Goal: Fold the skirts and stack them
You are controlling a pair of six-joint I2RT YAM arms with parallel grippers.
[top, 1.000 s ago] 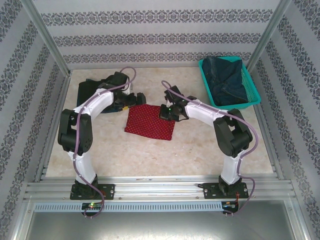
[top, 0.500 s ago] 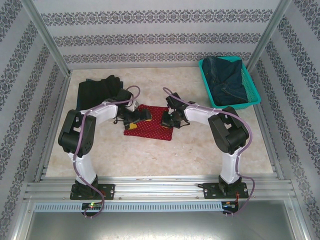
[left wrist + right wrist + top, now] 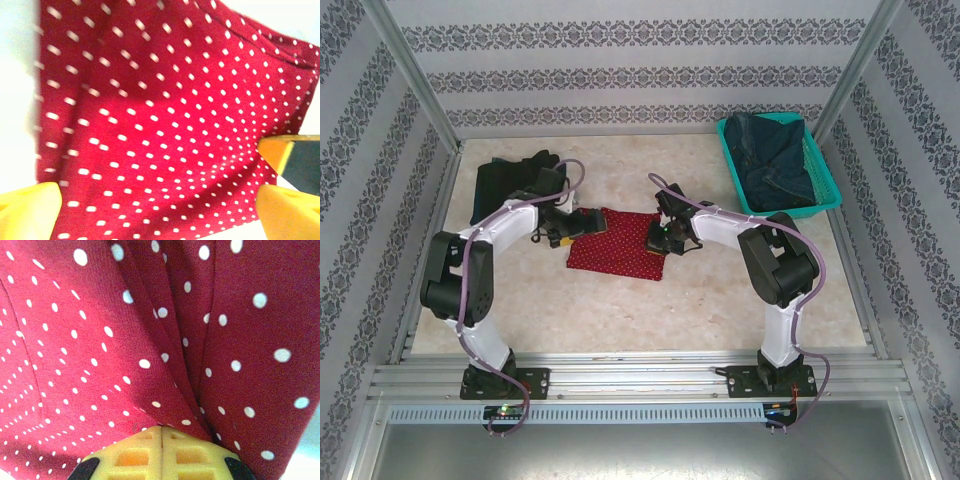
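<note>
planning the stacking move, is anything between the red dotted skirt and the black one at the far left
Only the left arm: its open left gripper hangs over the red dotted skirt's left edge, with its wrist across the gap toward the black skirt. No other object shows between them.

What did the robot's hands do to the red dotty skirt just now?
The open left hand swung from beside the black skirt down to the left edge of the red skirt. The right hand, shut on its right edge, drew slightly nearer. The black skirt and the basket of denim stayed put.
</note>
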